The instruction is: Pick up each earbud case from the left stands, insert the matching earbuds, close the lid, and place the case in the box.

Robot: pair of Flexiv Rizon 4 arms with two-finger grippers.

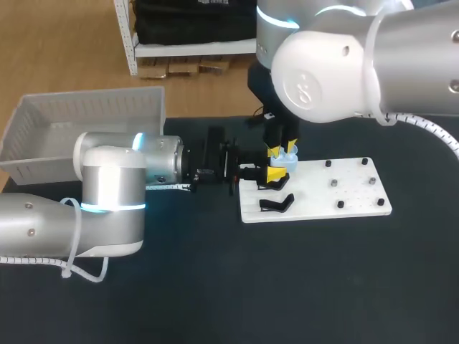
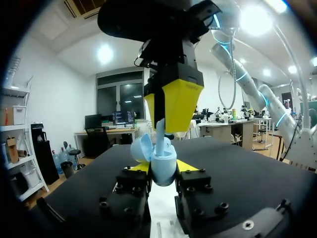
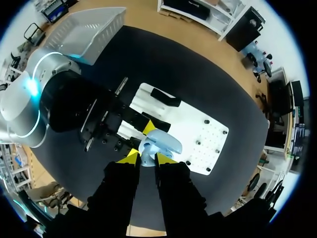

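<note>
A light-blue earbud case (image 1: 282, 164) is held level over the left end of the white stand board (image 1: 337, 204), and my left gripper (image 1: 273, 174) is shut on its sides. Its lid (image 2: 142, 147) stands open, tipped back beside the body (image 2: 164, 172). Straight above it, my right gripper (image 1: 281, 150) points down and is shut on a light-blue earbud (image 2: 161, 134), whose lower end sits in the case's opening. In the right wrist view the open case (image 3: 162, 142) lies just ahead of the right gripper (image 3: 146, 158).
Two black stands remain on the board's left end. Small black pegs (image 1: 366, 162) dot its right half. A white basket (image 1: 86, 125) sits at the table's far left behind my left arm (image 1: 115, 179).
</note>
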